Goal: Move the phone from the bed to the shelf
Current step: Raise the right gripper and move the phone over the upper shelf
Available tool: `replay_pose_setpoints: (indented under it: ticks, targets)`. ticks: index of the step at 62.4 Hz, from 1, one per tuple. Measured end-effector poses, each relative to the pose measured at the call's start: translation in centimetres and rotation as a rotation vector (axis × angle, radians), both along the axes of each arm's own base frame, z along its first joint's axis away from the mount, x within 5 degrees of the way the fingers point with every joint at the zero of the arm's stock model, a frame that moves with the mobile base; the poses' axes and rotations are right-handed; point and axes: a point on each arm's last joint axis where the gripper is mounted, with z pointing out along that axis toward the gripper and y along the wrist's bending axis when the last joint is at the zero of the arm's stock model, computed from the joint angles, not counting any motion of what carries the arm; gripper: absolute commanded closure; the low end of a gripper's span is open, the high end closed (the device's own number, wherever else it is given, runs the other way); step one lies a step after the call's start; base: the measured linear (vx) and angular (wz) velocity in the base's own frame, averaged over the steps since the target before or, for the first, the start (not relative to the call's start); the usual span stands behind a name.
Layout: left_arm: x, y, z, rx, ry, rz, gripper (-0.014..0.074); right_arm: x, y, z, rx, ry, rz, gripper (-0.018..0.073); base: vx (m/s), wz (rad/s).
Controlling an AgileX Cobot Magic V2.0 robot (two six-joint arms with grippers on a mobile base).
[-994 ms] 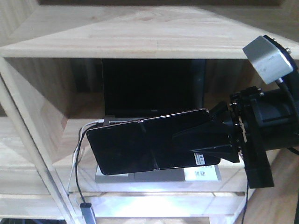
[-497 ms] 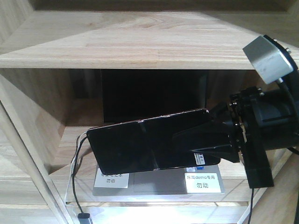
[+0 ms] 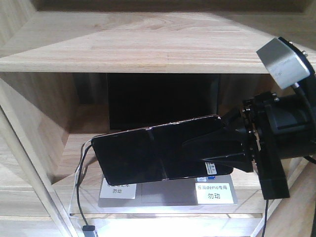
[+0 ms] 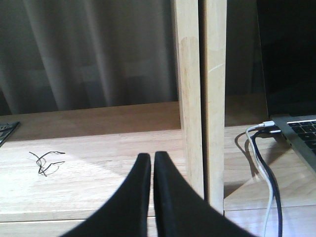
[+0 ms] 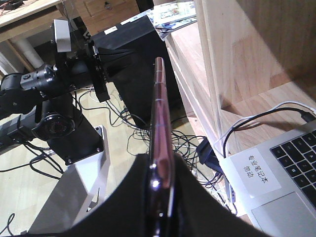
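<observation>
The phone (image 3: 153, 155) is a wide glossy black slab with a seam across its middle, held in the air in front of the shelf (image 3: 148, 47). My right gripper (image 3: 210, 150) is shut on its right end. In the right wrist view the phone (image 5: 161, 113) shows edge-on, pinkish, clamped between the black fingers (image 5: 197, 197). It hangs above a grey laptop inside a shelf compartment. My left gripper (image 4: 152, 160) is shut with nothing in it, over a lower shelf board (image 4: 89, 168). The bed is out of view.
An open grey laptop (image 3: 168, 190) with white labels and a dark screen (image 3: 163, 98) fills the compartment. White and black cables (image 3: 81, 163) run from its left side. An upright shelf post (image 4: 200, 98) stands right of the left gripper. The left arm (image 5: 54, 84) and floor cables show below.
The front view shifted upward a little between one second and half a second ago, so the shelf sits lower in frame. The phone stays in the right gripper's hold, unmoved since.
</observation>
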Motion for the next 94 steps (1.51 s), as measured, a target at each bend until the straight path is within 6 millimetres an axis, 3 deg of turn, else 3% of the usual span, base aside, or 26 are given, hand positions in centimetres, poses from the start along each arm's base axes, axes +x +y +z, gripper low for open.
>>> replay_pose_setpoints:
  ticks: [58,67,94]
  targets:
    - [0.0,0.0,0.0,0.000,0.000,0.000,0.0595,0.0,0.2,0.7,0.070,0.009,-0.005,0.0561,0.00,0.00]
    - [0.0,0.0,0.0,0.000,0.000,0.000,0.0595,0.1,0.3,2.4,0.090,-0.038,-0.006,0.0561,0.00,0.00]
    - [0.0,0.0,0.0,0.000,0.000,0.000,0.0595,-0.6,0.1,11.2,0.195,-0.270,-0.048,0.0561,0.00,0.00]
